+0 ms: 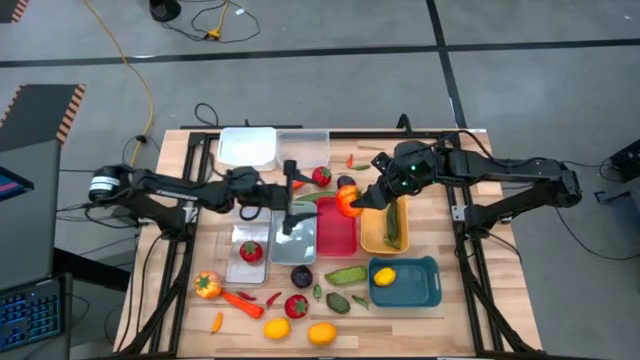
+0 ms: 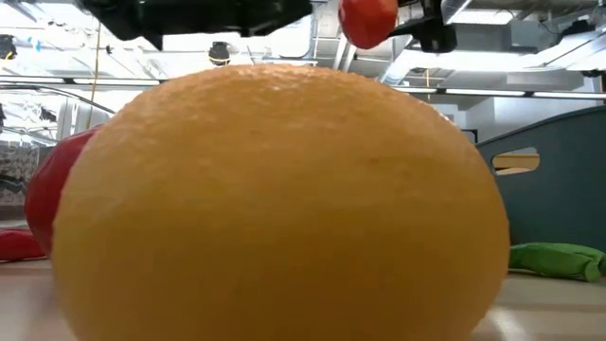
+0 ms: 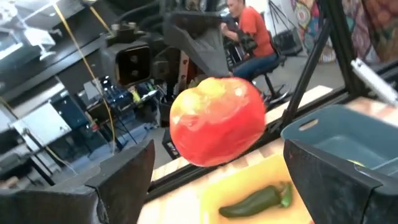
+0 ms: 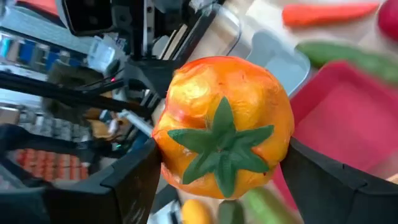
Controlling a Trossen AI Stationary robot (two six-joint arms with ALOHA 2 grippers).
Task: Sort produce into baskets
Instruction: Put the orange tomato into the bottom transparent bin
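The red-orange tomato [image 4: 224, 127], with its green star-shaped calyx, sits clamped between the fingers of the right gripper [image 1: 352, 202], held in the air over the red basket [image 1: 337, 235] near the middle of the table. The left gripper [image 1: 293, 205] hovers just left of it over the clear basket [image 1: 292, 243], its fingers spread wide and holding nothing.

By my reading the sorting is under way but far from finished. A few bins hold something: the silver-grey basket [image 1: 249, 262] has one red tomato [image 1: 251, 251], the yellow-orange basket [image 1: 384, 238] holds a green pepper [image 1: 391, 224], and the teal basket [image 1: 405, 284] at near right holds a yellow lemon [image 1: 384, 276]. The red basket looks empty so far, and so do the white basket [image 1: 247, 147] and the second clear basket [image 1: 303, 148] at the far edge, as far as can be seen from above.

Much produce lies loose on the table [image 1: 180, 200]: a purple plum [image 1: 302, 276], a green cucumber [image 1: 346, 273], a red tomato, a carrot [image 1: 241, 301], two more lemons near the front edge [image 1: 322, 333], small chilies and green pods. Another red tomato [image 1: 321, 176] lies at the far side. In the low view one lemon fills nearly the whole picture.
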